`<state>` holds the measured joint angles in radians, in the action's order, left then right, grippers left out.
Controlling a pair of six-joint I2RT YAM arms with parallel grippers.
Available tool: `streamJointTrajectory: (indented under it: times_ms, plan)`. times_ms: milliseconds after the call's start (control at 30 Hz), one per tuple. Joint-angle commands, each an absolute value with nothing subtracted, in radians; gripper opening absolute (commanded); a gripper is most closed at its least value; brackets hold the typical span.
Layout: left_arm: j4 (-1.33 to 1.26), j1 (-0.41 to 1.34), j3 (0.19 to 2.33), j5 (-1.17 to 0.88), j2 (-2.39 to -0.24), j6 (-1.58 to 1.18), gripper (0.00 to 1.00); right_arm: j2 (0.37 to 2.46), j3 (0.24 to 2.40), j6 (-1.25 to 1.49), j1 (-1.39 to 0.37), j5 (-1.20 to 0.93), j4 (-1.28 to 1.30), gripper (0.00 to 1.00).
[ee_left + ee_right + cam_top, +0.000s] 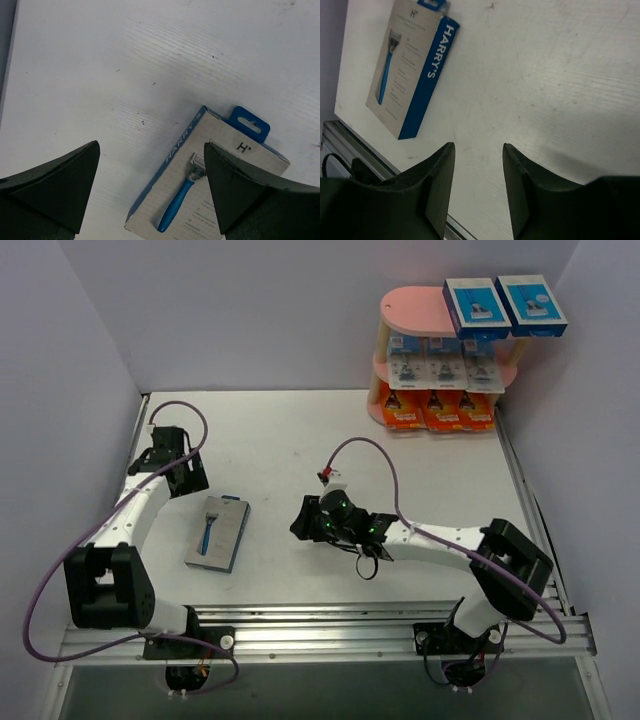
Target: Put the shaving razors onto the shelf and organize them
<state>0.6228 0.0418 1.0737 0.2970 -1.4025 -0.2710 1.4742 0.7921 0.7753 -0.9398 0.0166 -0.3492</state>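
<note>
White table (420,460), right arm (440,538) stretched low leftward, fingers (440,185) slightly apart, empty

Matt cardboard razor box (218,532); smooth, scuffed table (420,460).

Grey-blue Harry's box (218,532), blue razor pictured, flat on counter (430,480), 9 o'clock. Pink shelf (412,308) upright, 1 o'clock: two blue boxes (477,306) top, three blister cards (442,368) middle, three orange boxes (437,410) bottom.
</note>
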Motion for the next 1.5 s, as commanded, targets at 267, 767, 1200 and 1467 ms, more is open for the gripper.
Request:
streamJointTrajectory:
  times_ms: [267,767,1200,1467]
  plan:
    - [0.655,0.006,1.143,0.176,-1.612,-0.304,0.94,1.772,0.858,0.836,-0.971,-0.147,-0.656,0.37]
    - [0.603,0.064,1.147,-0.055,-1.710,-0.305,0.93,1.896,0.859,0.995,-0.947,-0.224,-0.836,0.37]
    - [0.546,0.393,1.180,-0.202,-1.793,-0.316,0.83,1.813,0.640,1.058,-0.910,-0.169,-0.966,0.46]
    - [0.522,0.397,1.166,-0.259,-1.747,-0.337,0.82,1.681,0.515,1.062,-0.908,-0.068,-1.028,0.49]
